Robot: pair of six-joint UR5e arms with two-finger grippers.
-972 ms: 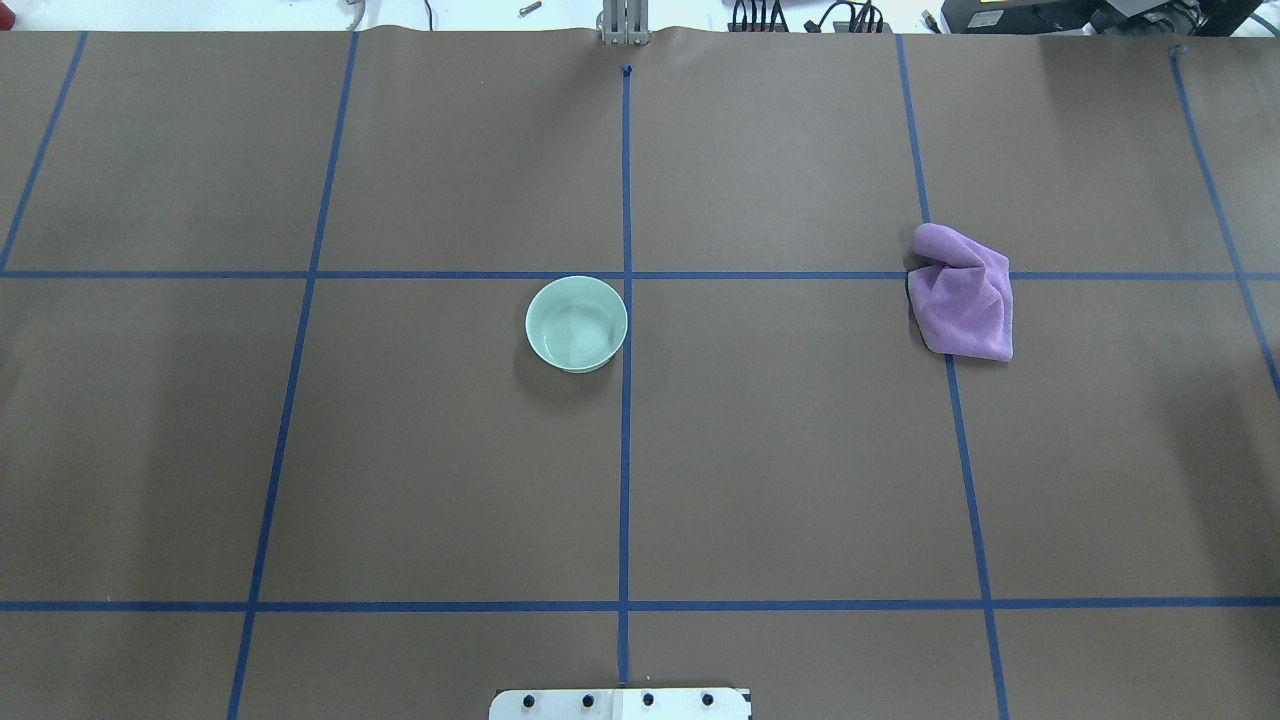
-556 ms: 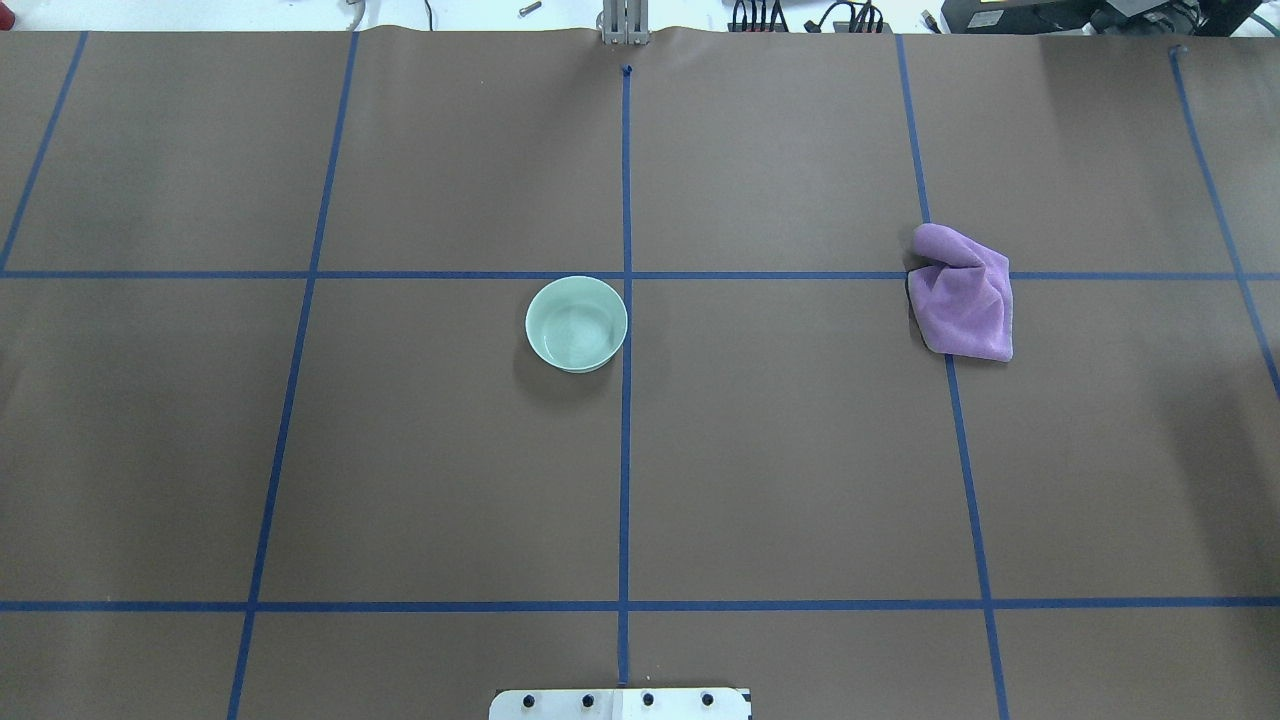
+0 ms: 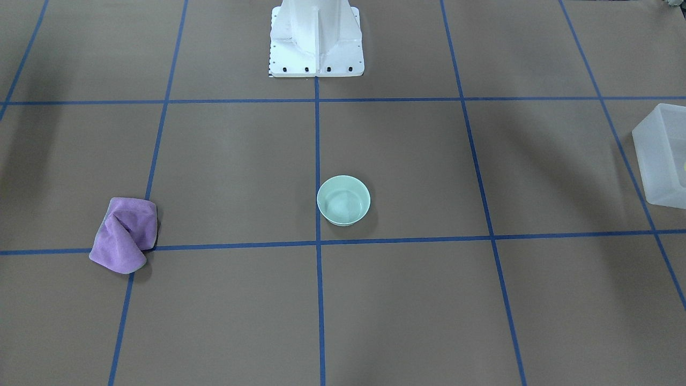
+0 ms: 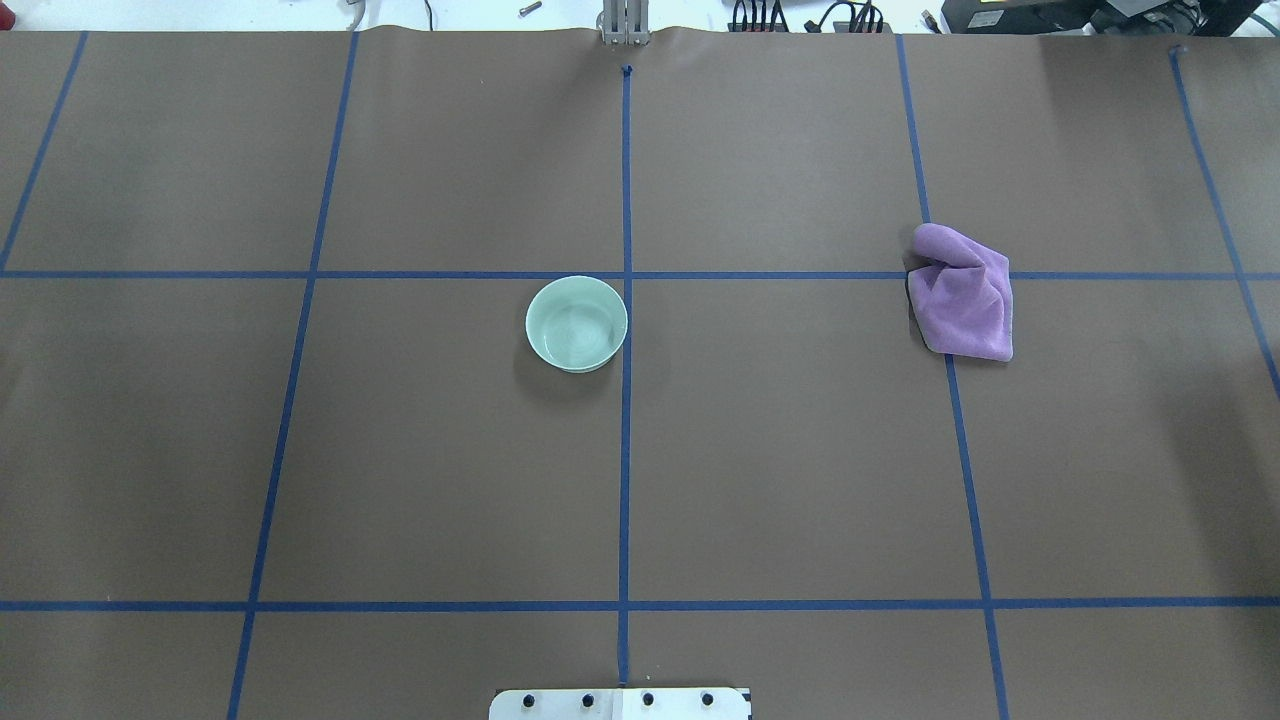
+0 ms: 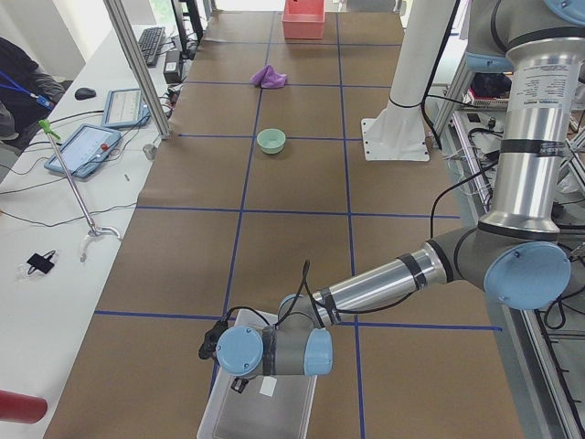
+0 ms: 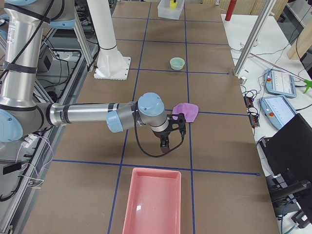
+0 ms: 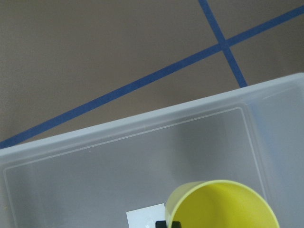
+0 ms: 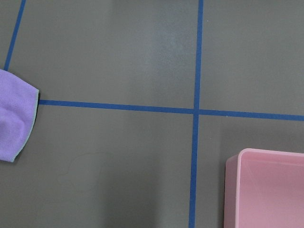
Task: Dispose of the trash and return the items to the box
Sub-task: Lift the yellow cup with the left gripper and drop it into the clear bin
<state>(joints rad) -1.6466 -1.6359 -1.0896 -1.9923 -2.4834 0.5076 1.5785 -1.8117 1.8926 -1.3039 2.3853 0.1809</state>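
Observation:
The pale mint-green bowl [image 4: 576, 323] stands upright near the table's middle, and shows in the front view [image 3: 343, 200] too. The frosted box [image 7: 95, 166] lies at the table's left end [image 3: 662, 155]. My left gripper [image 7: 168, 223] is over the box; a dark finger shows at the rim of the yellow cup [image 7: 223, 204], which it holds inside the box's outline. My right gripper [image 6: 165, 144] hangs low over bare table between the purple cloth and the pink tray; I cannot tell whether it is open or shut.
A crumpled purple cloth [image 4: 965, 295] lies on the table's right side [image 8: 12, 118]. A pink tray [image 6: 151, 204] sits at the right end [image 8: 270, 190]. The robot's white base [image 3: 316, 37] stands at the near middle edge.

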